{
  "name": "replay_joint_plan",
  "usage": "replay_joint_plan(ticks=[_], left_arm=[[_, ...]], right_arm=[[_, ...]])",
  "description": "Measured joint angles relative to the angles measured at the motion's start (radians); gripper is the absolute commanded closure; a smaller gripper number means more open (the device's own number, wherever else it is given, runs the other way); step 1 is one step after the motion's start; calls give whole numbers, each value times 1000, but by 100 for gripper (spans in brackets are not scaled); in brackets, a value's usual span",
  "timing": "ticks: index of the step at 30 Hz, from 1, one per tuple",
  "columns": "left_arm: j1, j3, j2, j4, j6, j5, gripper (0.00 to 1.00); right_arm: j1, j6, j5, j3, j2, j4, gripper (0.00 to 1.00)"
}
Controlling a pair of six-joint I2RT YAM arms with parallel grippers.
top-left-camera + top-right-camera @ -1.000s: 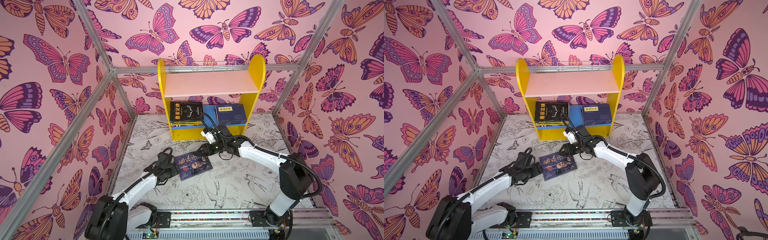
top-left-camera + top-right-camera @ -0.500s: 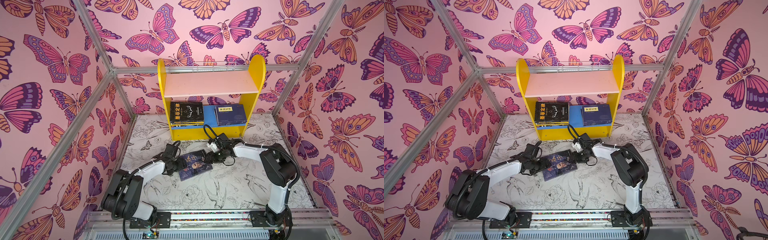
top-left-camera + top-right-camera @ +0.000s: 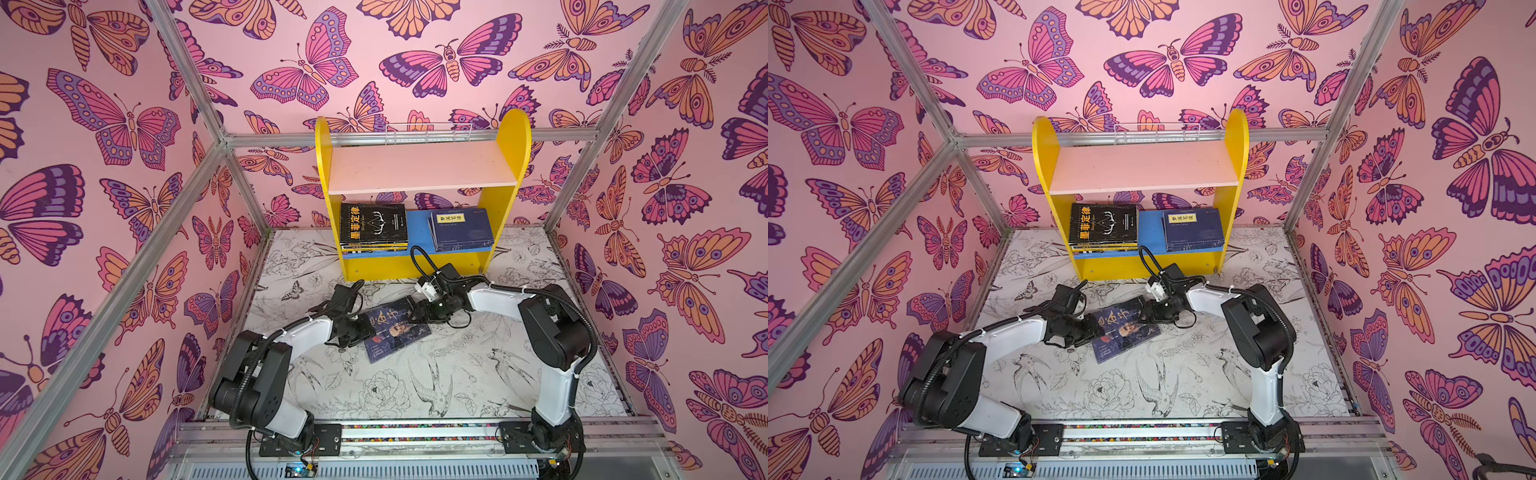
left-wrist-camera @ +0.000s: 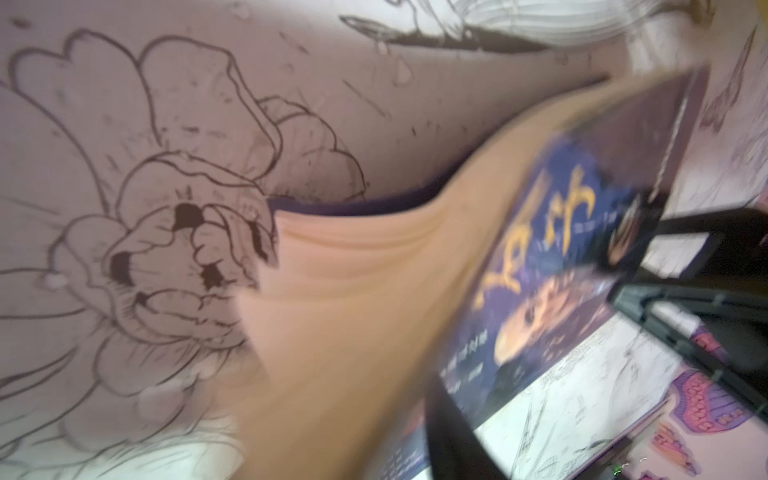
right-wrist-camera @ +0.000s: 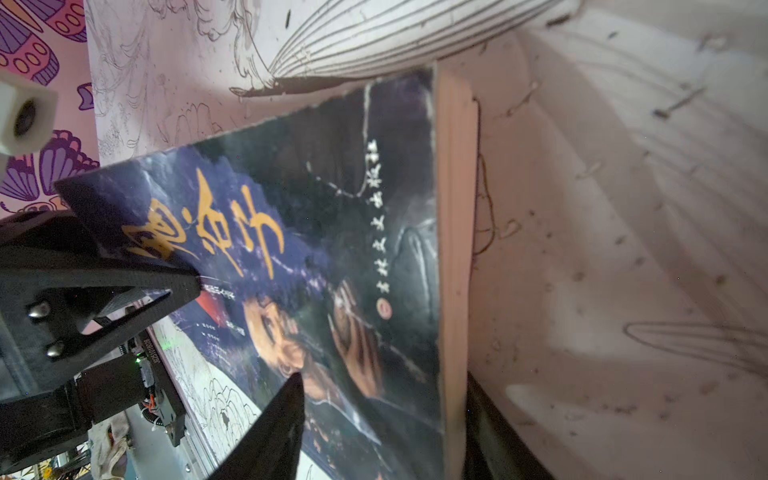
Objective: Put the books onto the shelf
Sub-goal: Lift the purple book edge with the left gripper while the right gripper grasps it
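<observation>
A dark blue book (image 3: 395,328) (image 3: 1125,330) with gold characters lies slanted on the mat between both arms. My left gripper (image 3: 360,329) (image 3: 1094,328) is shut on its left edge by the far left corner. In the left wrist view one finger (image 4: 449,432) presses the cover and the pages (image 4: 353,291) bow upward. My right gripper (image 3: 417,313) (image 5: 386,399) is open astride the far right edge, one finger over the cover, the other under the page block. The yellow shelf (image 3: 513,137) (image 3: 1235,137) stands behind. Its blue lower board holds a black stack (image 3: 372,226) and a navy stack (image 3: 461,228) of books.
Butterfly-patterned walls with aluminium posts (image 3: 199,108) close in the left, back and right sides. The shelf's pink upper board (image 3: 424,170) sits under a wire rail (image 3: 428,129). A metal rail (image 3: 415,432) carrying both arm bases runs along the front edge.
My left gripper came in from the left and shut on the book's left edge, bending the pages up. My right gripper moved down from near the shelf front to the book's far edge.
</observation>
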Motion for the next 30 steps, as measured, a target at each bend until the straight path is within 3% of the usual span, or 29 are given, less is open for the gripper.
replay_joint_plan(ticks=[2, 3, 16, 30], left_arm=[[-2, -4, -26, -4, 3, 13, 97], [-4, -8, -40, -6, 6, 20, 100], [7, -48, -356, 48, -20, 148, 100], [21, -48, -443, 57, 4, 181, 100]], right_arm=[[-8, 15, -6, -11, -3, 28, 44], [-13, 25, -8, -19, -6, 45, 44], [-155, 227, -259, -196, -166, 350, 40], [-223, 323, -341, -283, -212, 453, 30]])
